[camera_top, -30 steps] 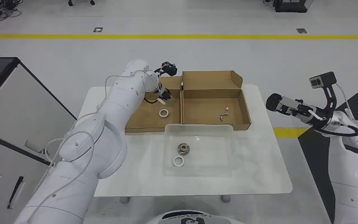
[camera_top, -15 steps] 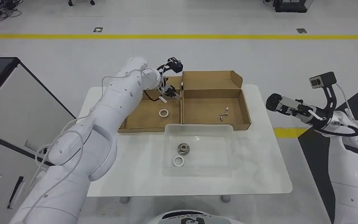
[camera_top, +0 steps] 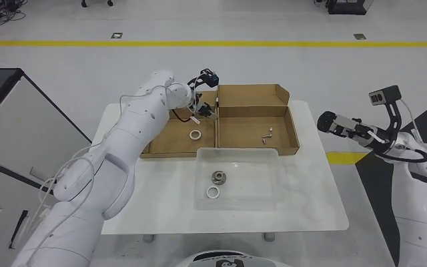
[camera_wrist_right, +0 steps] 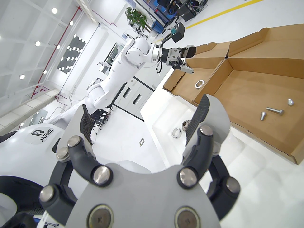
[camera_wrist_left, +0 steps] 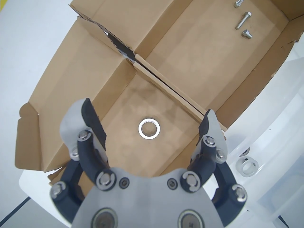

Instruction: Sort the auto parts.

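Above the far end of the left cardboard box [camera_top: 170, 141], the left pincer [camera_wrist_left: 147, 109] hangs with its fingers spread wide, holding nothing. A silver ring [camera_wrist_left: 149, 128] lies flat on the box floor below the gap between them, touching neither finger and slightly nearer than the pincer. Three bolts [camera_wrist_left: 242, 20] lie toward the right side of the right box [camera_top: 243, 130]. Nearer on the table [camera_top: 313, 200], a clear tray [camera_top: 257, 190] holds a dark hub [camera_top: 219, 177] and a pale collar [camera_top: 213, 192]. Beyond the table's right edge, the right pincer [camera_wrist_right: 144, 105] is likewise spread and empty.
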`<move>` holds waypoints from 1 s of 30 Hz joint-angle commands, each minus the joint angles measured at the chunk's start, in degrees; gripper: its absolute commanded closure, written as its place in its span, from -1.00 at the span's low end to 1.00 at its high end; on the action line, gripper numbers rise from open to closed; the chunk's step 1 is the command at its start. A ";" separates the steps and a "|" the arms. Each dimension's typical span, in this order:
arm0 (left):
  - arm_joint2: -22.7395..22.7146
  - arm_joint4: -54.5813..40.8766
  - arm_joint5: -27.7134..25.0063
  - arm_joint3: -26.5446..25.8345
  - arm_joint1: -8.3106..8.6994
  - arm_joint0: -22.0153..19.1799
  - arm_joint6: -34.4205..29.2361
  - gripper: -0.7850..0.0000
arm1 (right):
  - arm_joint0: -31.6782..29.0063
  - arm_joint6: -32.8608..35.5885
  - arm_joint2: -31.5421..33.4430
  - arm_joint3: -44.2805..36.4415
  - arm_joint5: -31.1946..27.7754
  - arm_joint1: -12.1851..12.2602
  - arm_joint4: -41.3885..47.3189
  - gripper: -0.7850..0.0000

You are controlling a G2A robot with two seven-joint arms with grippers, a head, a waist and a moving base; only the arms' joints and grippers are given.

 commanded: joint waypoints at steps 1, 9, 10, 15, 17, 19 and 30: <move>-1.07 -0.92 -2.53 -1.18 0.64 0.25 0.25 -1.00 | 0.00 0.00 0.00 0.00 0.00 0.00 0.00 -1.00; -5.21 -3.35 -10.44 -12.04 3.99 3.65 -3.42 -1.00 | 0.00 0.00 0.00 0.00 0.00 0.00 0.00 -1.00; -5.74 -3.45 -11.06 -14.10 4.51 4.48 -4.42 -1.00 | 0.00 0.00 0.00 0.00 0.00 0.00 0.00 -1.00; -8.42 -4.04 -13.32 -26.02 7.17 9.52 -9.78 -1.00 | 0.00 0.00 0.00 0.00 0.00 0.00 0.00 -1.00; -8.70 -4.54 -12.77 -30.58 8.11 11.93 -11.39 -1.00 | 0.00 0.00 0.00 0.00 0.00 0.00 0.00 -1.00; -8.09 -4.30 -11.85 -34.54 9.07 13.75 -12.31 -1.00 | 0.00 0.00 0.00 0.00 0.00 0.00 0.00 -1.00; -2.25 -10.87 -9.37 -43.87 13.56 16.40 -14.80 -1.00 | 0.00 0.00 0.00 0.00 0.00 0.00 0.00 -1.00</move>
